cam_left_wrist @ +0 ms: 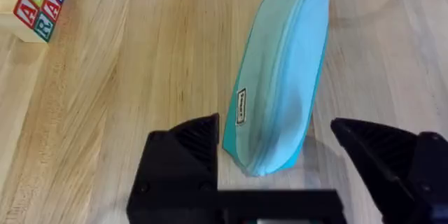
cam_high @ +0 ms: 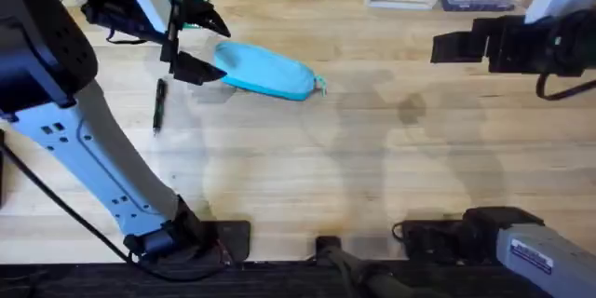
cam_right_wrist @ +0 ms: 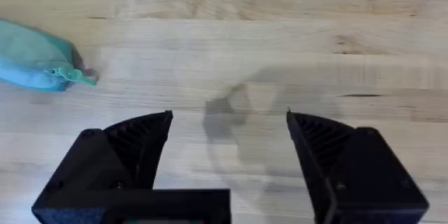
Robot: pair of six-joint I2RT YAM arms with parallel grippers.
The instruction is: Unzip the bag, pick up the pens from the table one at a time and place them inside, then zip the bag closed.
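Bag: the bag (cam_high: 264,70) lies flat on the table (cam_high: 307,177), in the far left part, its long side going left to right. In my left wrist view the zipper line looks closed along the whole length I can see.
Zipper pull: the pull (cam_high: 320,84) sticks out at the right end of the bag; my right wrist view shows it too (cam_right_wrist: 78,76).
Bag contents: I cannot see inside; nothing pokes out, so I judge no pen is in it yet.
Pen: one pen (cam_high: 158,105) lies on the table just left of the bag and a little nearer, apart from it. Other pens I cannot find.
Left gripper: my left gripper (cam_left_wrist: 276,155) is released, fingers spread wide on both sides of the bag's left end, grasping nothing.
Right gripper: my right gripper (cam_right_wrist: 227,147) is also released and empty, over bare table well right of the bag.
Risk, pinch: if my left fingers close on loose fabric only, the bag may slide or fold when the pull is drawn.
Risk, pull: the pull is small and flat; my right fingers may miss it or slip off.
Risk, pen: my left arm works close to the pen and could knock it away.
Other things: letter blocks (cam_left_wrist: 33,5) stand at the far edge, clear of the work.
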